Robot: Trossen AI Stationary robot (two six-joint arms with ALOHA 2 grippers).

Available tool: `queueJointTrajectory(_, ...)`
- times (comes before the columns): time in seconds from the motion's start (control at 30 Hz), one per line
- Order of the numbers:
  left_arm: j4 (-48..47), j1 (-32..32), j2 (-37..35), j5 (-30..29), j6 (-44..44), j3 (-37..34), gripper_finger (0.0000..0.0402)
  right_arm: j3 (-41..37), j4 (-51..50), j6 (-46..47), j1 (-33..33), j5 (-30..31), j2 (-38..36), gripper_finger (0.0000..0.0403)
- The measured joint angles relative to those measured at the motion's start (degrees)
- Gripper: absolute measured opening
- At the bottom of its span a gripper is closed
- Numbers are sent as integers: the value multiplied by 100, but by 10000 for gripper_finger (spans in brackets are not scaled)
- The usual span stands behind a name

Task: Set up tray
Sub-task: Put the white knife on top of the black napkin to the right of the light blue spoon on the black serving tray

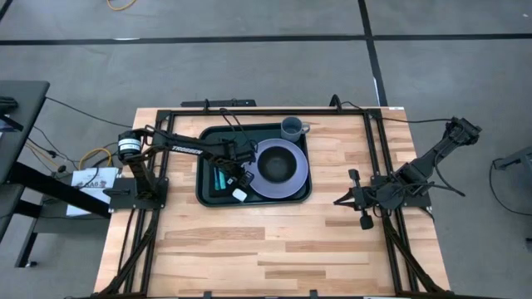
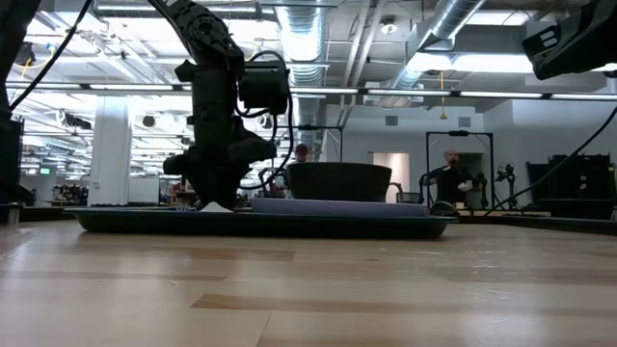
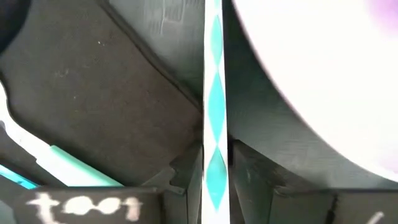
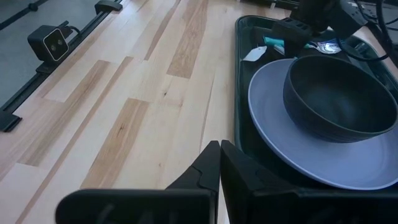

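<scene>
The dark green tray (image 1: 208, 193) lies mid-table, carrying a lavender plate (image 1: 293, 184) with a dark bowl (image 1: 276, 164) on it and a grey-blue mug (image 1: 292, 128) in its far right corner. A black napkin (image 3: 93, 106) lies on the tray's left part with a teal-and-white utensil (image 3: 74, 168) on it. My left gripper (image 3: 216, 155) stands over the tray between napkin and plate, shut on a utensil with a white handle with teal diamonds (image 3: 214, 74). My right gripper (image 4: 219, 163) waits shut above the table, right of the tray. My left gripper pinches the diamond-patterned utensil's handle (image 3: 216, 140) between its two fingers (image 3: 181, 177), which lie across it. The fingers come from above, pointing down (image 2: 217, 193). The handle runs along the tray floor between napkin and plate; its white end (image 2: 214, 205) shows at tray level.
Black frame rails (image 1: 378, 166) run along the table's left and right sides. Bare wood (image 1: 249, 249) lies between the tray and the near edge. A small camera (image 4: 53, 40) sits at the table's edge. People stand in the room beyond (image 2: 451, 173).
</scene>
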Motion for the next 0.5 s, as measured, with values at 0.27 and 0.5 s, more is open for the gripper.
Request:
queueJointTrajectory(0.27,-2,2,0,-149,-2,42,73,0,0,0,0,0,-2,5)
queueJointTrajectory(0.5,-17,2,0,-153,-2,42,73,0,-2,0,0,0,0,5)
